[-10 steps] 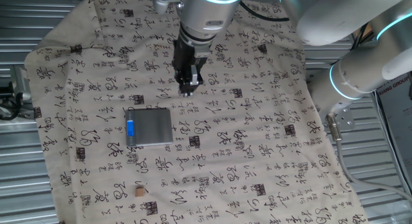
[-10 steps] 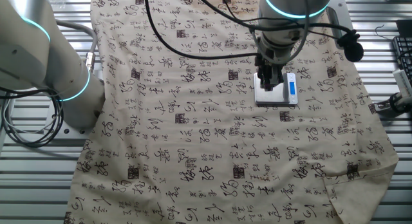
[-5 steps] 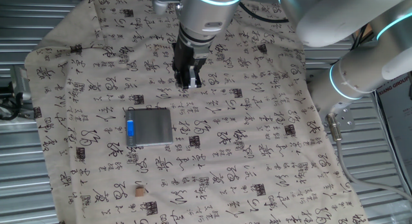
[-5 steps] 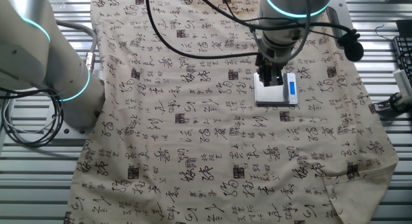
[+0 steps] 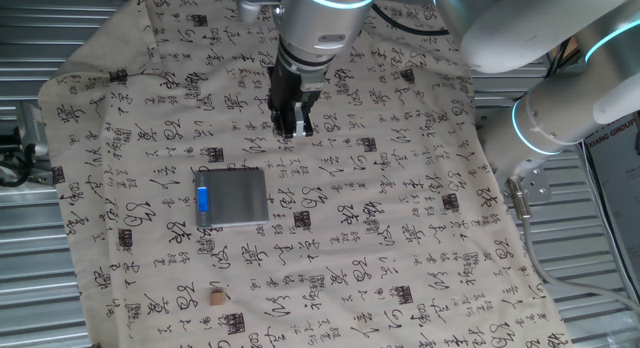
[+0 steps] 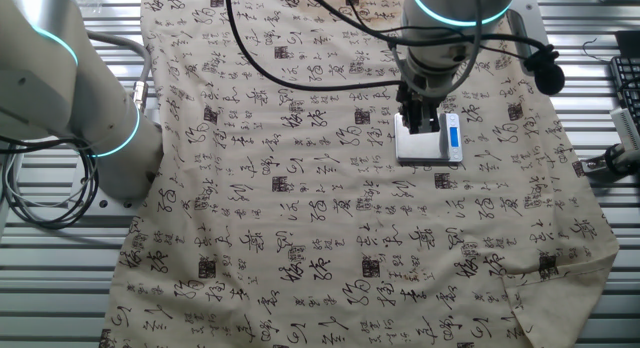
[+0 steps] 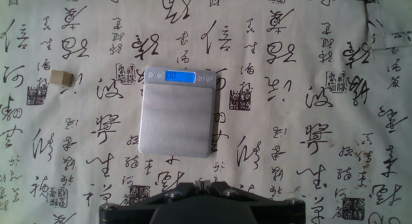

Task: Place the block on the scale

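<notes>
The scale (image 5: 232, 196) lies flat on the printed cloth, its blue display strip on the left edge. It also shows in the other fixed view (image 6: 432, 143) and in the hand view (image 7: 177, 114). The block (image 5: 216, 299), a tiny tan cube, sits on the cloth near the front edge, well away from the scale. In the hand view the block (image 7: 62, 78) lies far left of the scale. My gripper (image 5: 291, 134) hangs roughly over the scale, shut and empty. Its fingertips (image 7: 202, 183) meet at the bottom of the hand view.
A beige cloth (image 5: 400, 238) printed with black calligraphy and dark square stamps covers the table. The robot's white arm links (image 5: 560, 98) stand at the right. Ribbed metal table (image 5: 40, 308) shows around the cloth's edges.
My gripper has stayed in place over the last second. The scale and the block have not moved.
</notes>
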Motion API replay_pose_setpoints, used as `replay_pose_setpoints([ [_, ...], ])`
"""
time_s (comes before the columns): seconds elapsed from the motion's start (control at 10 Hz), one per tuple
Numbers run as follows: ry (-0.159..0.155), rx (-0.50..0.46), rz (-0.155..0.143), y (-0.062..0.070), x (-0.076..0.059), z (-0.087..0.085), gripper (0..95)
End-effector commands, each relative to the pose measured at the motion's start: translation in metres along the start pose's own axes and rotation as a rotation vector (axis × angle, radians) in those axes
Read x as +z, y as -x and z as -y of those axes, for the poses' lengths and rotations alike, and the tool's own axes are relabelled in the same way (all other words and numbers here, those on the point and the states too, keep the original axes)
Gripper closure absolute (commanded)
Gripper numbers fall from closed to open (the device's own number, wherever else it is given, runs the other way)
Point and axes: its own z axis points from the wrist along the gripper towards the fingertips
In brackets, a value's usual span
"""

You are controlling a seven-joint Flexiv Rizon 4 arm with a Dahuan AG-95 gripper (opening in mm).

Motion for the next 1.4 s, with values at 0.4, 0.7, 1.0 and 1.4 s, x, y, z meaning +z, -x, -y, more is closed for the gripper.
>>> replay_pose_setpoints([
  [0.4, 0.000, -0.001, 0.001, 0.0000, 0.0001, 0.0000, 95.0],
  [0.7, 0.000, -0.001, 0.001, 0.0000, 0.0001, 0.0000, 95.0],
  [1.0, 0.000, -0.001, 0.001, 0.0000, 0.0001, 0.0000, 95.0],
  [1.4, -0.017, -0.022, -0.002, 0.0000, 0.0001, 0.0000, 95.0],
])
